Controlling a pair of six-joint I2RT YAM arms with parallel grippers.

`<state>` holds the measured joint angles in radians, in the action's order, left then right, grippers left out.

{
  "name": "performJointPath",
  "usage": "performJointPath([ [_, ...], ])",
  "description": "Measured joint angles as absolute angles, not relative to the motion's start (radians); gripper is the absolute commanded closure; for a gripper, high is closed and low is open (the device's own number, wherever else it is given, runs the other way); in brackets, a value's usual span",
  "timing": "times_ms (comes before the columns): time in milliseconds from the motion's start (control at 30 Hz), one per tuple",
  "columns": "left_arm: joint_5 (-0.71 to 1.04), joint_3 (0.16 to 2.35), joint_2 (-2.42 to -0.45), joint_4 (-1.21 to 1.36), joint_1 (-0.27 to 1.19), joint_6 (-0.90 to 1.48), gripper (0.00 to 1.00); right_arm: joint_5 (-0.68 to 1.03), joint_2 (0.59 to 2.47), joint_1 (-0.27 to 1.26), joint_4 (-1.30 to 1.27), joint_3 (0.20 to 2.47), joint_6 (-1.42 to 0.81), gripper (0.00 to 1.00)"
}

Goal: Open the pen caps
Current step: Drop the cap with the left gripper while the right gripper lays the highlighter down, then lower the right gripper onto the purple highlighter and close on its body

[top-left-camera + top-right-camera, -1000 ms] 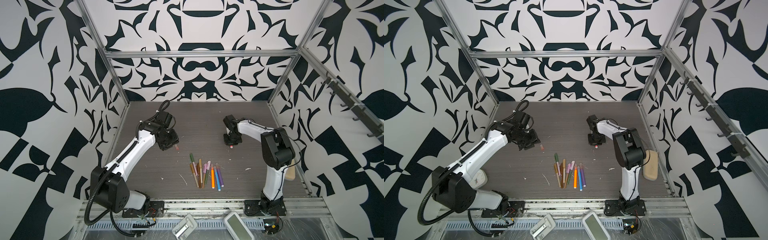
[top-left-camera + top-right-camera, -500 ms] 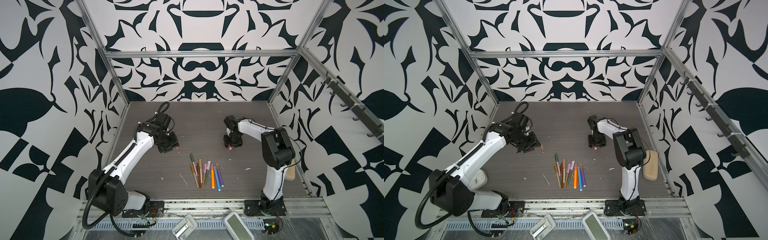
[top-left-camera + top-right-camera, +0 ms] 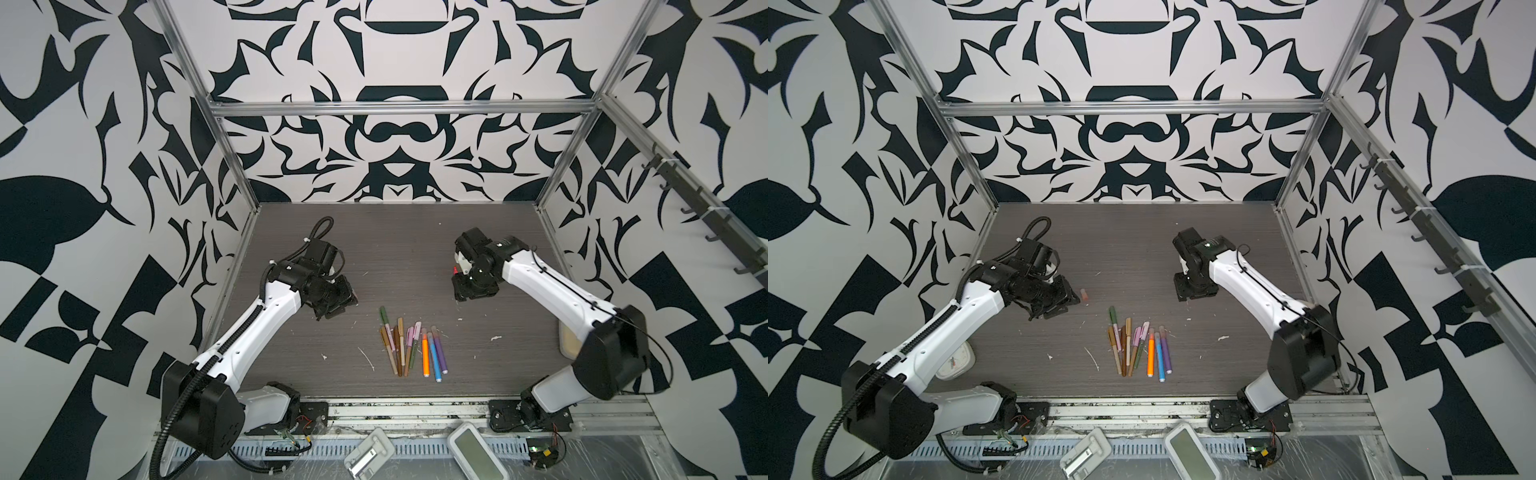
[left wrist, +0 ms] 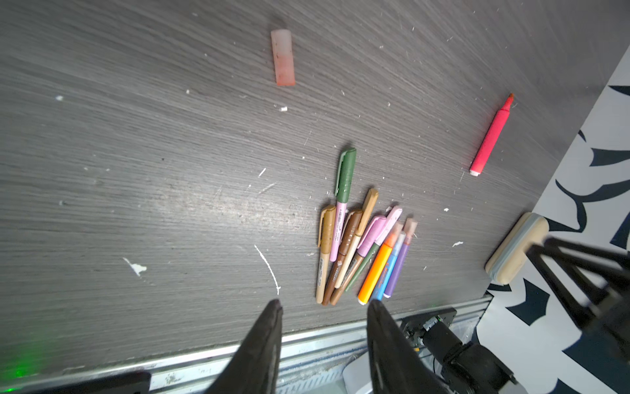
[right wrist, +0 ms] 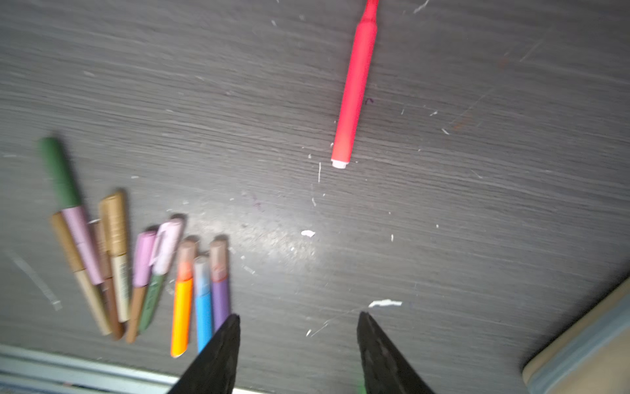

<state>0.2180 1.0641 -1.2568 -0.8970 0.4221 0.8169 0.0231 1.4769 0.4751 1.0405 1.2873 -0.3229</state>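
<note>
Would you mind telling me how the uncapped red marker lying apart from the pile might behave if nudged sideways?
The red marker is a round, clipless barrel, so it would probably roll on the flat table. It looks stiff and slim, likely light. Its exposed tip might smear.

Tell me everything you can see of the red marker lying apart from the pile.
The red marker is a slim pink-red plastic barrel with a small white plug at one end and a bare orange-red felt tip at the other: uncapped. It lies flat on the dark table, clear of the pile, and nothing touches it.
</note>
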Motion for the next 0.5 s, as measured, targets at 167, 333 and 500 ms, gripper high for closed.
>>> performJointPath([
  [167,0.107,1.032,-1.214,-0.772,0.432,0.801,0.58,0.094,1.244,0.478,1.030,1.132,-0.405,0.50],
  [333,0.049,1.021,-1.214,-0.741,0.439,0.877,0.58,0.210,1.142,0.492,1.019,0.948,-0.469,0.55],
  [500,0.051,1.022,-1.264,-0.747,0.490,0.981,0.57,0.304,1.169,0.560,0.986,0.816,-0.498,0.55],
])
